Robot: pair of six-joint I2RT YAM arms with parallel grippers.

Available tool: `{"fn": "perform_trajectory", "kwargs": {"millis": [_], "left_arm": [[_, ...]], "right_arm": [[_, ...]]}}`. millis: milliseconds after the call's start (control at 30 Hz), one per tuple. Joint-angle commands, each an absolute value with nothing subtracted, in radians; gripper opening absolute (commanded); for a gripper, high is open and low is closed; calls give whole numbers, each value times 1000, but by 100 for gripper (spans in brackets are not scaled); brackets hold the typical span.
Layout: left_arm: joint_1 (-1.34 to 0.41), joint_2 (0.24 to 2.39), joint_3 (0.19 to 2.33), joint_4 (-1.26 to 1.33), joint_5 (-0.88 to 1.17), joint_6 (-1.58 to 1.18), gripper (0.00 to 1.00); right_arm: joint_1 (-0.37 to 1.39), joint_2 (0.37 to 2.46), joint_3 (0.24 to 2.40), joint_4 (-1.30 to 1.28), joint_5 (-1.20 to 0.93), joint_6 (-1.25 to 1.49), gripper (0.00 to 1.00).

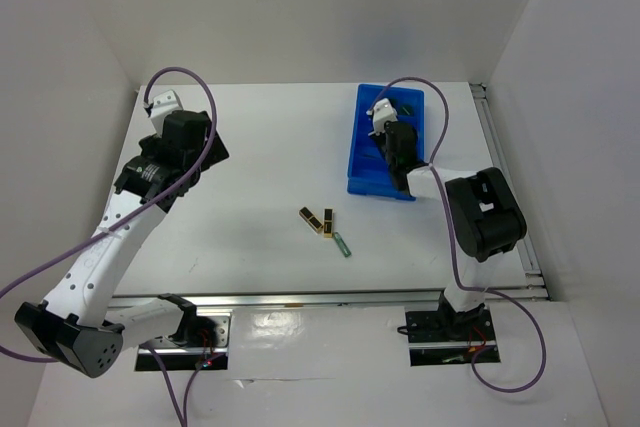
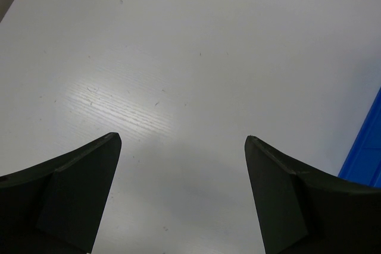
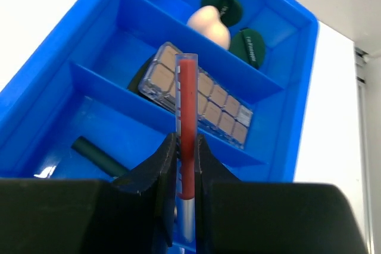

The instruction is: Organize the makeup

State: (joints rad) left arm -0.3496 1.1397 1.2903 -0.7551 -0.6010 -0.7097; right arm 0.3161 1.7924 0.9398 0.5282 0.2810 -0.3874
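Squeezing red stick tight with right claw, over blue bin. Holding left claw wide open above white table.

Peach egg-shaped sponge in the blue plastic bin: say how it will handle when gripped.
The peach egg-shaped sponge looks soft and matte, so it would probably squash when squeezed. Its rounded body suggests it may roll or tip.

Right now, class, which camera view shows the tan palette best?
Right wrist: the tan palette lies in the blue bin, middle compartment, pans clear behind the red tube the right gripper holds. Top external: the right arm covers it. Left wrist: only table and bin edge.
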Motion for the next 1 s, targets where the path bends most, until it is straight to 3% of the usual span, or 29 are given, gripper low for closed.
{"fn": "perform_trajectory", "kwargs": {"millis": [0,67,133,167,300,400,500,533,567,600,667,800,900,967], "left_arm": [[-345,1138,1330,-747,-606,-699,99],[-345,1129,1330,-747,-606,-699,99],[-345,1129,1330,-747,-606,-699,99],[-345,1129,1330,-747,-606,-699,99],[-345,1129,1330,-747,-606,-699,99],[-345,1129,1330,-747,-606,-699,99],[-345,1129,1330,-747,-597,-699,99],[-345,1129,1330,-747,-597,-699,99],[-345,1129,1330,-747,-597,-699,99],[-345,1129,1330,-747,-597,-699,99],[-345,1129,1321,-747,-597,-699,99],[-345,1129,1310,-729,-586,-699,99],[-345,1140,1301,-729,-586,-699,99],[-345,1149,1301,-718,-577,-699,99]], "right_arm": [[311,1786,917,583,204,-381,11],[311,1761,907,583,181,-371,29],[311,1761,907,571,172,-371,38],[311,1752,907,562,172,-371,50],[311,1718,916,561,186,-350,69],[311,1692,972,520,212,-341,71],[311,1663,1093,361,235,-231,61],[311,1651,1127,306,226,-200,53],[311,1641,1188,196,174,-169,30],[311,1628,1216,136,146,-88,21],[334,1611,1274,-25,104,10,13],[406,1571,1307,-267,-11,140,18],[530,1530,1232,-350,32,176,35],[612,1516,1203,-389,70,242,58]]}}
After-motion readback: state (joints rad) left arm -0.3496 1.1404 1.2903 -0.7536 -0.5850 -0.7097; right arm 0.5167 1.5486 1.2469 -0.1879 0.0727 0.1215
